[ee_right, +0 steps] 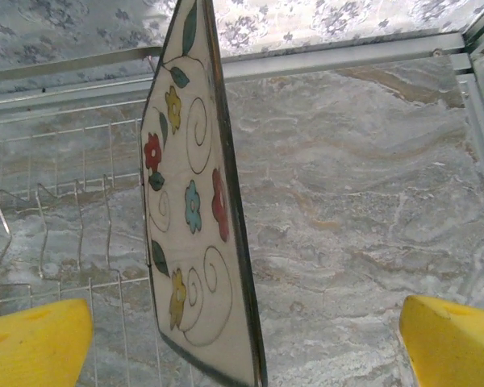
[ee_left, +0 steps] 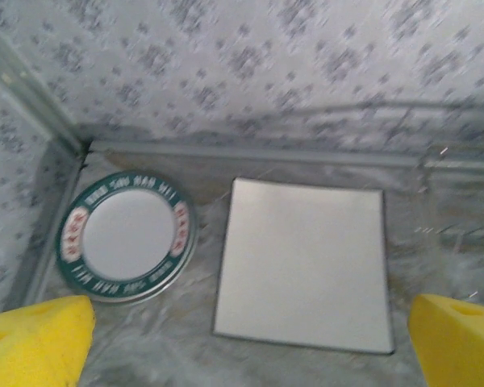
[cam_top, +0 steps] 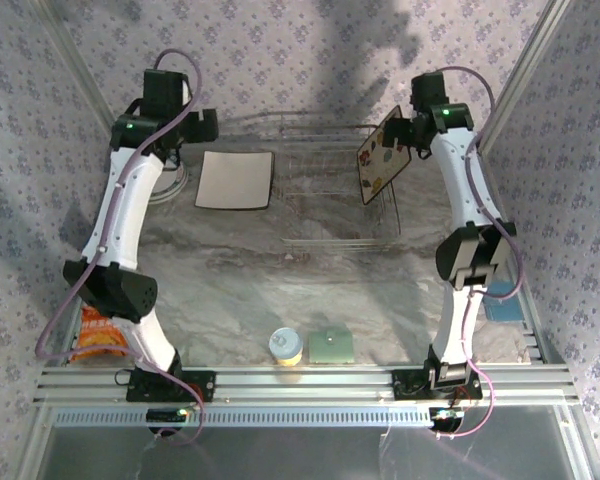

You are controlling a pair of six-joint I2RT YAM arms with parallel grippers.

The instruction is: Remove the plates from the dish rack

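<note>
My right jaws gape either side of the flowered plate (ee_right: 189, 242) standing on edge at the right end of the dish rack (cam_top: 340, 243), so I should close squarely on its rim, then lift straight up; my left jaws hang open left of the rack.

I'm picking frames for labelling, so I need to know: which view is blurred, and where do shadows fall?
Left wrist view: smeared by motion blur, wallpaper streaked, though the round plate and square plate are readable. Right wrist view: sharp on the flower plate and the dish rack wires. Top external view: crisp, with soft dark arm shadows on the back wall.
</note>
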